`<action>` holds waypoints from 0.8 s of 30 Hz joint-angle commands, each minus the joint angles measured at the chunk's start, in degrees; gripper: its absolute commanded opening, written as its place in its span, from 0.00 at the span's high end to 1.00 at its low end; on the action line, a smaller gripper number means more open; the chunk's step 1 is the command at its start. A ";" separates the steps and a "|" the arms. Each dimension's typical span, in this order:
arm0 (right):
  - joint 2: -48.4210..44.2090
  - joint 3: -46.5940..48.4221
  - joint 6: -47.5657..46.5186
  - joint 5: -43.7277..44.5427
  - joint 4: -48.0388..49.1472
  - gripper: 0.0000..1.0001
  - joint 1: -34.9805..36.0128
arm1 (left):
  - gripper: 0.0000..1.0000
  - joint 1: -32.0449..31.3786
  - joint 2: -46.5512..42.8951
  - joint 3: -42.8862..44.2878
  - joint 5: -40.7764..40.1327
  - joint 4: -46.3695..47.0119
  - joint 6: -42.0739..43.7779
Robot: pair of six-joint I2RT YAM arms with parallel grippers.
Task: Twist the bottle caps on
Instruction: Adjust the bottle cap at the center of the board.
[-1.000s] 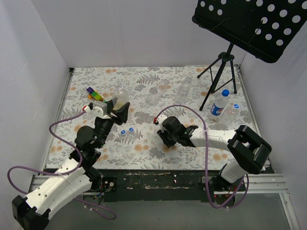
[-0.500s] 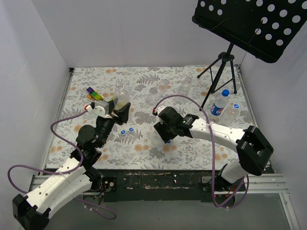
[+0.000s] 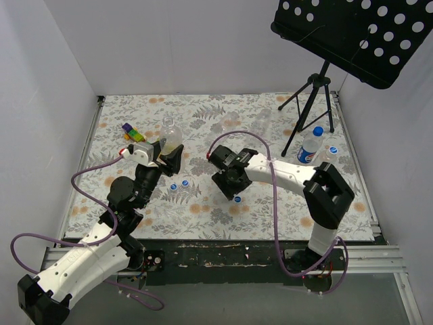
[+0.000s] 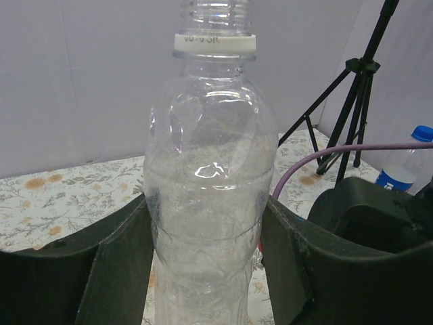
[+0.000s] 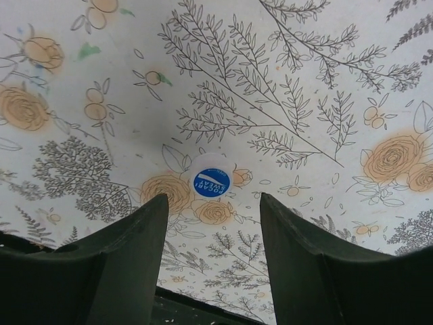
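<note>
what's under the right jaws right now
One cap lies printed top up on the floral cloth, below the open right jaws and untouched. Its hollow underside is hidden against the cloth.

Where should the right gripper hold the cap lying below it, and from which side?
I would pinch the cap across its round rim, coming straight down: it lies flat, printed top up, and the open right gripper hangs over it.
</note>
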 commanded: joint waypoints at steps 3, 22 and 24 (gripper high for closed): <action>4.18 3.61 2.29 3.03 -4.85 0.39 0.32 | 0.94 0.25 -0.24 1.68 -0.61 0.61 0.84; 7.88 3.61 1.42 -0.22 -2.13 0.51 0.32 | 0.94 0.34 -0.24 1.86 0.01 0.34 0.92; 8.05 3.44 1.50 -0.74 -1.87 0.51 0.32 | 0.94 0.25 -0.15 1.86 0.10 0.34 0.92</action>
